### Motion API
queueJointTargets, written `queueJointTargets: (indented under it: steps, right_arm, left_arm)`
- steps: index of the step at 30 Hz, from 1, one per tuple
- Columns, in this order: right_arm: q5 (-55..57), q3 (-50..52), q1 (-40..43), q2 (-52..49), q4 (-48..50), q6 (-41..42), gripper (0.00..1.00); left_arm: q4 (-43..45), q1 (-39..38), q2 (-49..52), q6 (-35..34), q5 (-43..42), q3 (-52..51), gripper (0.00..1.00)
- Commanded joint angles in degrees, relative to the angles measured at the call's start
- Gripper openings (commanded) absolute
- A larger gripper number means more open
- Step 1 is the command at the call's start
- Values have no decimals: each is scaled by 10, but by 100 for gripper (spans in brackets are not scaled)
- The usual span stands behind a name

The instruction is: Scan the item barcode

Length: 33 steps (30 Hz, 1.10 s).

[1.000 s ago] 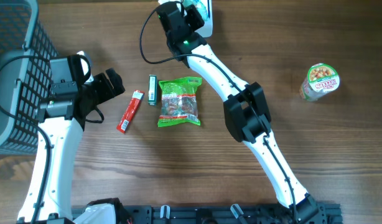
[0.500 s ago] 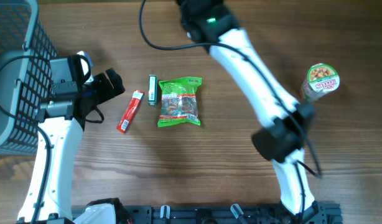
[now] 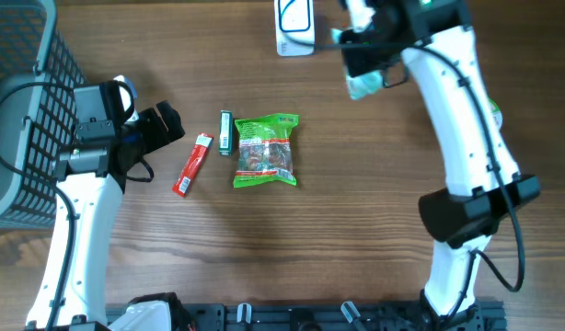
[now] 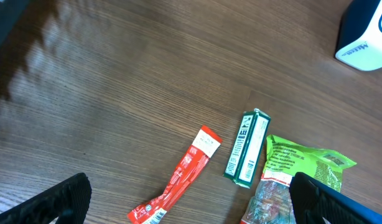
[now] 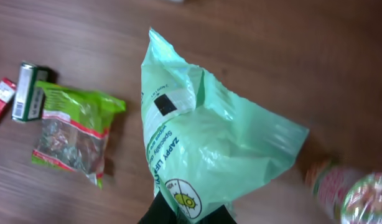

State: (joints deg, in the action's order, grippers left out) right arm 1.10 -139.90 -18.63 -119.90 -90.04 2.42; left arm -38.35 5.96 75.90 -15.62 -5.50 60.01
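From overhead: pinching a pale green bag [image 3: 363, 85] in the closed right hand [image 3: 365, 69] above the upper tabletop [image 3: 356, 230], right of the white scanner [image 3: 294, 23] and apart from it. Hiding most of the noodle cup [image 3: 497, 118] under the right forearm. Leaving a green snack pack [image 3: 265, 150], a slim green box [image 3: 225, 132] and a red stick pack [image 3: 192, 165] lying side by side between both arms. Spreading the left hand [image 3: 166, 127] wide open and empty just left of the red stick pack, beside the grey basket [image 3: 25, 110]. From the left wrist: looking down between two parted fingers [image 4: 60, 199] at the red stick pack [image 4: 178, 186], the slim green box [image 4: 247, 149] and part of the green snack pack [image 4: 290, 180], with the scanner [image 4: 365, 37] at the upper right corner. From the right wrist: gripping one end of the bag [image 5: 197, 143], turning a black patch [image 5: 165, 104] toward the lens and blocking much of the tabletop; showing the green snack pack [image 5: 73, 134] at left and the blurred noodle cup [image 5: 356, 196] at lower right. Against a second ago: no longer reaching beside the scanner at top centre, but carrying the bag off to its right and covering the cup that was showing in full; leaving the left arm and the three packs unmoved.
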Motion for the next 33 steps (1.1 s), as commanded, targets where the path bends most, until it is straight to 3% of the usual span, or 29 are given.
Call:
queueJointTargets:
  steps: [1, 10, 26, 30, 33]
  right_arm:
    - [-40, 15, 30, -11, -21, 21, 4]
    - [-39, 158, 57, -11, -11, 20, 4]
    - [-28, 371, 104, -11, 113, 26, 4]
    - [37, 405, 112, -11, 148, 73, 4]
    - [74, 424, 116, -11, 162, 56, 4]
  left_arm:
    - [2, -1, -1, 1, -5, 7, 100]
    - [2, -1, -1, 1, -5, 7, 100]
    - [2, -1, -1, 1, -5, 7, 100]
    - [2, -1, -1, 1, -5, 7, 100]
    - [2, -1, -1, 1, -5, 7, 100]
